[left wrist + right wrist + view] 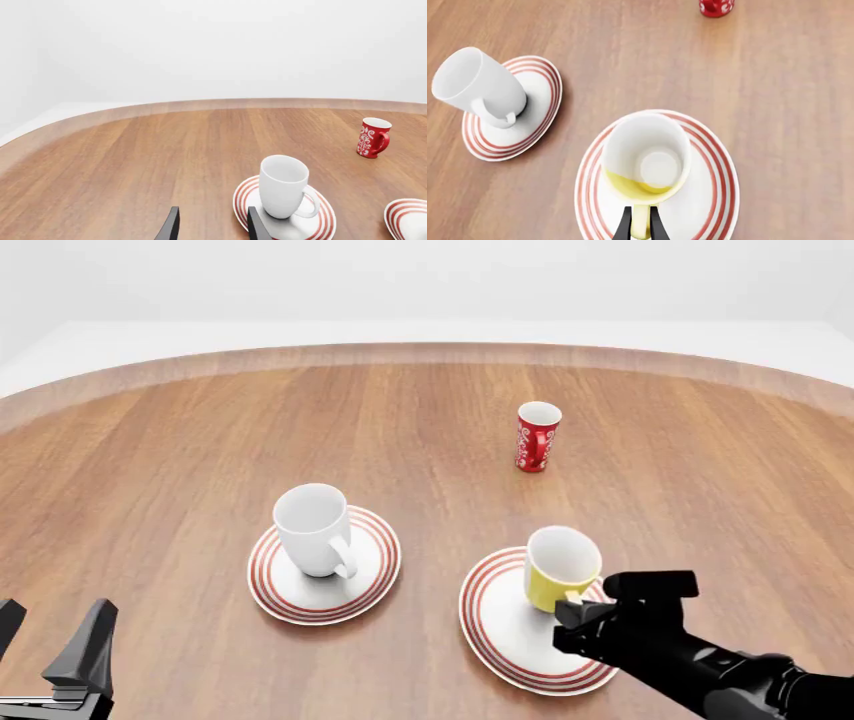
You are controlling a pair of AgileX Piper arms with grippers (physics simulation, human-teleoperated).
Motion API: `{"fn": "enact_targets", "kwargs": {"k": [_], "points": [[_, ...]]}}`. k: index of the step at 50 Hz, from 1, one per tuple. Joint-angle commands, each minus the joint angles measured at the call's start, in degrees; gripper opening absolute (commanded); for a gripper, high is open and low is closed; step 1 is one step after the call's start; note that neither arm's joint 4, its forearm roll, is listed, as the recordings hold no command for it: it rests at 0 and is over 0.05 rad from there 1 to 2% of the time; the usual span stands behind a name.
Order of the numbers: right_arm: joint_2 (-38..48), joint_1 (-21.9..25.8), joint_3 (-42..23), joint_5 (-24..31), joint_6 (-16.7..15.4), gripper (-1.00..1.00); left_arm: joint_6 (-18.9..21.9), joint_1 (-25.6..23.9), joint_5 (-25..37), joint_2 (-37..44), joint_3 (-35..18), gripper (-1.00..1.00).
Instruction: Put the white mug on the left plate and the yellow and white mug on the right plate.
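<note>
Left pincer (54,650) spread and empty at the near-left corner, well apart from the left plate (274,595). White mug (315,529) upright on that plate, set toward its far-left side, handle turned near-right; judged already delivered. Bare table (160,460) all around, far edge well off. Red mug (537,436) alone, far and a little right, clear of both plates. Yellow and white mug (559,567) upright on the right plate (497,630), toward its far side, not centred. Right pincer (640,223) pinching the yellow handle from the near side; probably only release and a straight pull-back toward the near edge left.
</note>
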Motion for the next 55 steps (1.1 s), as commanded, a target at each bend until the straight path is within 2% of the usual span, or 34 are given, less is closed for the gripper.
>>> {"fn": "enact_targets", "kwargs": {"k": [1,18,19,38,55], "points": [[1.1,0.3,0.2,-1.0,0.5,-1.0,0.0,0.0,0.0,0.0,0.0,1.0],[1.6,0.5,0.0,-1.0,0.6,-1.0,0.0,0.0,0.0,0.0,0.0,1.0],[1.5,0.5,0.0,-0.9,0.5,1.0,0.0,0.0,0.0,0.0,0.0,1.0],[0.4,-0.1,0.3,-0.3,0.1,1.0,0.0,0.0,0.0,0.0,0.0,1.0],[-11.3,-1.1,-0.3,9.2,-1.0,1.0,0.0,0.0,0.0,0.0,0.0,1.0]]}}
